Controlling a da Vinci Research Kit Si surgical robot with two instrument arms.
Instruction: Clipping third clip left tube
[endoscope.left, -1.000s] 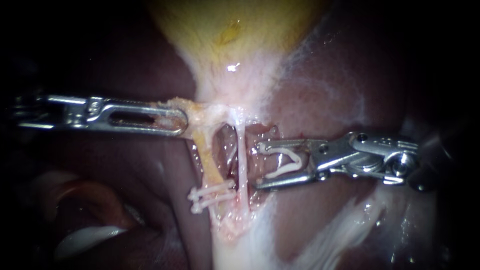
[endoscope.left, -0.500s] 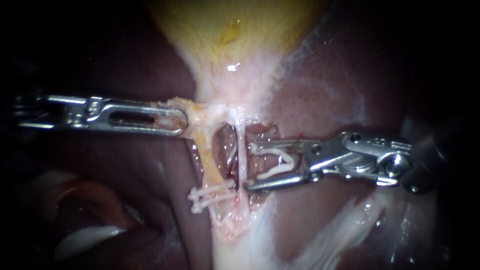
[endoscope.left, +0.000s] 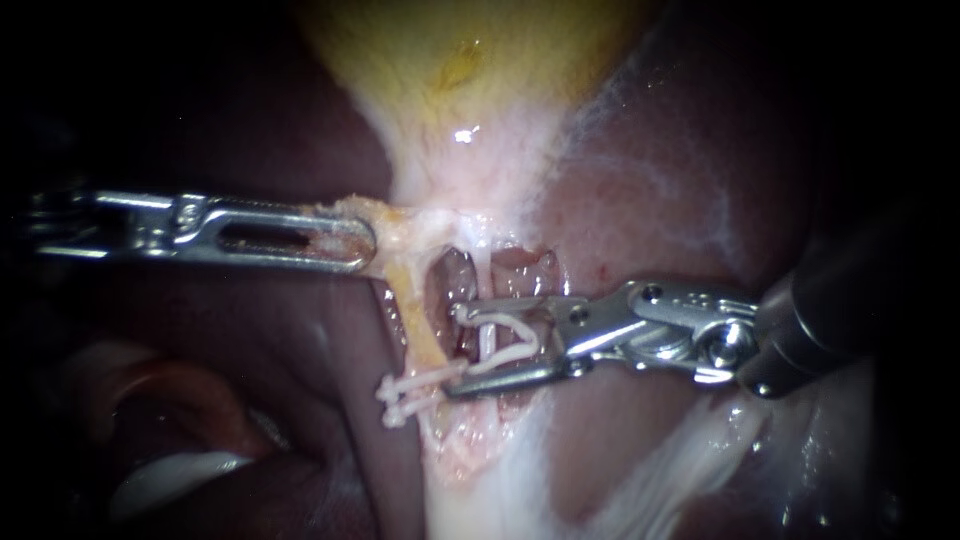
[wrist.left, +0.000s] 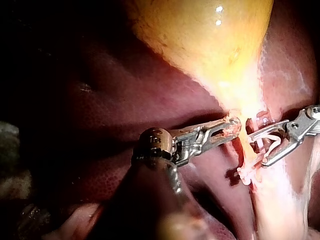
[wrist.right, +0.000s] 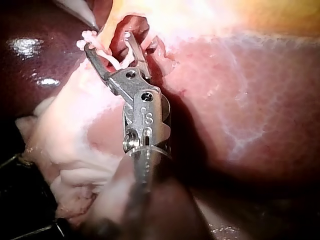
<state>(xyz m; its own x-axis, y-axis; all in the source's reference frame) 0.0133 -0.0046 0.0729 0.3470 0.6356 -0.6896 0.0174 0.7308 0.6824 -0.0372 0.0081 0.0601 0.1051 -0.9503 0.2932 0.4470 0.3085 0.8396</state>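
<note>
The left tube (endoscope.left: 418, 320) is a yellowish-tan strand just left of the frame's centre. It runs from the yellowish tissue (endoscope.left: 385, 215) under the gallbladder's neck down and slightly to the right, taut and bare. At its lower end two white clips (endoscope.left: 420, 390) lie shut across it, side by side and nearly level (their knobbed ends stick out to the left). The open clip (endoscope.left: 500, 357), a white V with its mouth facing left, sits between the spread jaws of the right instrument (endoscope.left: 455, 350) at centre frame. Its arm tips end just right of the left tube, above the two shut clips. A thinner white tube (endoscope.left: 487, 290) passes behind the clip, seen between its arms.
</note>
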